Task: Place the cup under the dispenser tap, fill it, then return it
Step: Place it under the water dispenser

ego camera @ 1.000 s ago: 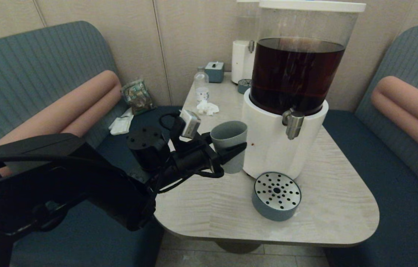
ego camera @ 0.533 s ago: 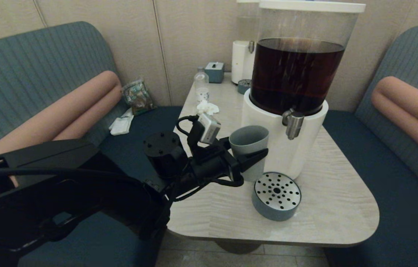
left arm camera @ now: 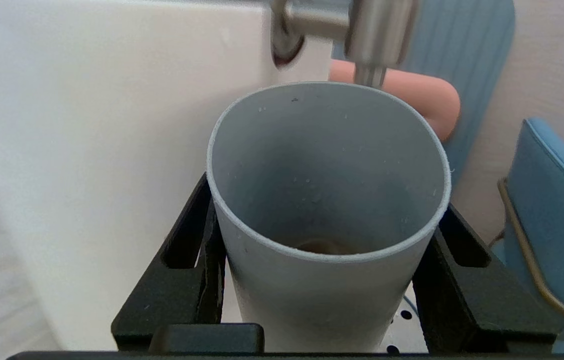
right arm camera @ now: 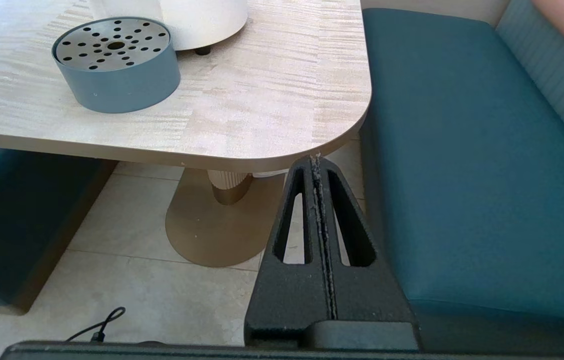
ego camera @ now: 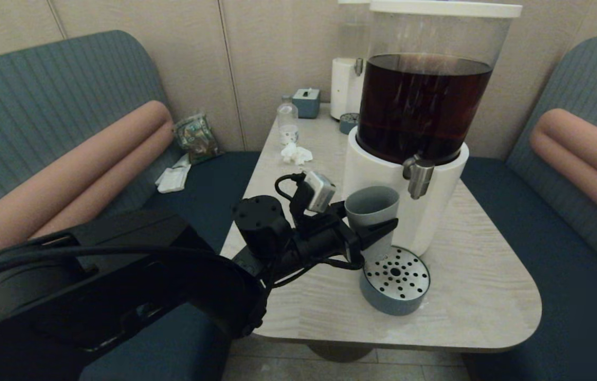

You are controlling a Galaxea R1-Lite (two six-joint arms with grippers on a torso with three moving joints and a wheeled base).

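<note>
The left claw (ego camera: 378, 233) grips the plain matte grey-blue, slightly tapered cup (ego camera: 371, 211) upright.

So your left gripper (ego camera: 370, 233) has carried the cup (ego camera: 371, 207) rightward across the table, from out beside the dispenser's (ego camera: 378, 174) white base to right up near the tap (ego camera: 419, 177). The cup now sits lower too, hanging over the tray's (ego camera: 383, 296) edge, rim just left of the spout.
</note>
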